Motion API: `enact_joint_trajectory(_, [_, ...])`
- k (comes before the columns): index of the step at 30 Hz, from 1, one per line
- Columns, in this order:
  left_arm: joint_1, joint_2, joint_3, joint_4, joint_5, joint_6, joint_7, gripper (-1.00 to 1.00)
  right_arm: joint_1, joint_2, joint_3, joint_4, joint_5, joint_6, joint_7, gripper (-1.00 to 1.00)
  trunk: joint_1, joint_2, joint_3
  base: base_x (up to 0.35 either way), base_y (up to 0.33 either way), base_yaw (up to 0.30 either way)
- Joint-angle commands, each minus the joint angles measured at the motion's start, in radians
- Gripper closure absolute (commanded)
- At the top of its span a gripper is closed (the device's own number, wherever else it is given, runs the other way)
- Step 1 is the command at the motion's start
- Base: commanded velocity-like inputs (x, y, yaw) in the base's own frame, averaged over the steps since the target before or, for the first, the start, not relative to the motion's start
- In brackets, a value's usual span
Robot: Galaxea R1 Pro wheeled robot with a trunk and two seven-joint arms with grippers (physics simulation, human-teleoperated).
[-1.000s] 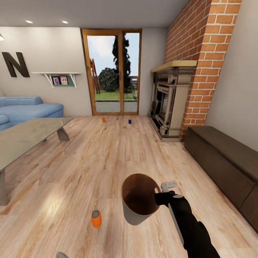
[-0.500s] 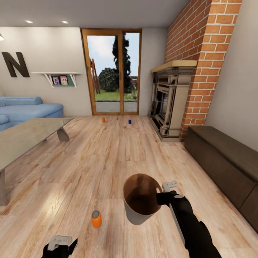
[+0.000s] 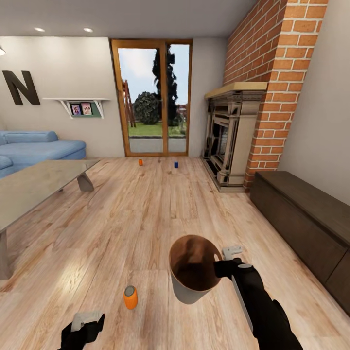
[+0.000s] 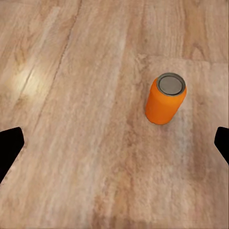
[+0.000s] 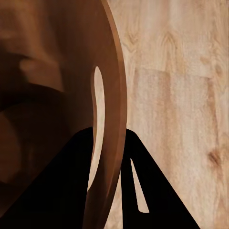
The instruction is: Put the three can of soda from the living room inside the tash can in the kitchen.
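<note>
In the head view, one orange can of soda (image 3: 130,297) stands upright on the plank floor of the living room, close in front of me. Another orange can (image 3: 140,162) and a dark blue can (image 3: 176,165) stand far off by the glass doors. My left gripper (image 3: 87,322) hovers low, short of the near can; the left wrist view shows that can (image 4: 165,98) ahead of the open gripper (image 4: 114,145), with nothing between the fingers. My right gripper (image 3: 222,261) is shut on the rim of the tash can (image 3: 193,274), held above the floor with its brown inside showing. The rim (image 5: 114,95) passes between the right gripper's (image 5: 107,179) fingers.
A low grey table (image 3: 34,187) stands at the left with a blue sofa (image 3: 39,148) behind it. The brick fireplace (image 3: 233,141) and a long dark cabinet (image 3: 306,218) line the right side. Open plank floor (image 3: 146,214) stretches to the glass doors (image 3: 151,97).
My left gripper has come up into the head view at the bottom left, toward the near orange can. The tash can in my right gripper has drifted slightly right.
</note>
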Motion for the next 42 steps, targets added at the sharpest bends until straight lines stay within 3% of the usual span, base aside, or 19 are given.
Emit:
enact_joint_trajectory(1, [-0.003, -0.003, 0.0, 0.001, 0.0, 0.0, 0.011, -1.0, 0.0, 0.0, 0.0, -0.003, -0.01, 0.002, 0.003, 1.0, 0.0, 0.0, 0.0, 0.0, 0.0, 0.0])
enact_joint_trajectory(7, [-0.035, -0.027, 0.0, 0.005, 0.001, -0.001, 0.049, -1.0, -0.001, 0.0, 0.0, -0.05, -0.01, 0.02, 0.003, 1.0, 0.0, 0.0, 0.0, 0.0, 0.0, 0.0])
enact_joint_trajectory(28, [-0.048, -0.057, -0.006, 0.046, -0.001, -0.004, 0.05, -1.0, -0.001, -0.008, 0.002, -0.046, -0.01, 0.023, 0.002, 1.0, 0.0, 0.0, 0.0, 0.0, 0.0, 0.0])
enact_joint_trajectory(31, [-0.048, -0.069, -0.037, 0.048, -0.003, -0.003, 0.051, -1.0, -0.001, -0.008, 0.002, -0.045, -0.01, 0.022, 0.002, 1.0, 0.0, 0.0, 0.0, 0.0, 0.0, 0.0])
enact_joint_trajectory(36, [-0.048, -0.076, -0.118, 0.052, -0.013, -0.003, 0.052, -1.0, -0.001, -0.007, 0.002, -0.044, -0.01, 0.021, 0.002, 1.0, 0.0, 0.0, 0.0, 0.0, 0.0, 0.0])
enact_joint_trajectory(42, [-0.047, -0.077, -0.135, 0.053, -0.016, -0.003, 0.053, -1.0, -0.001, -0.006, 0.003, -0.043, -0.01, 0.021, 0.002, 1.0, 0.0, 0.0, 0.0, 0.0, 0.0, 0.0])
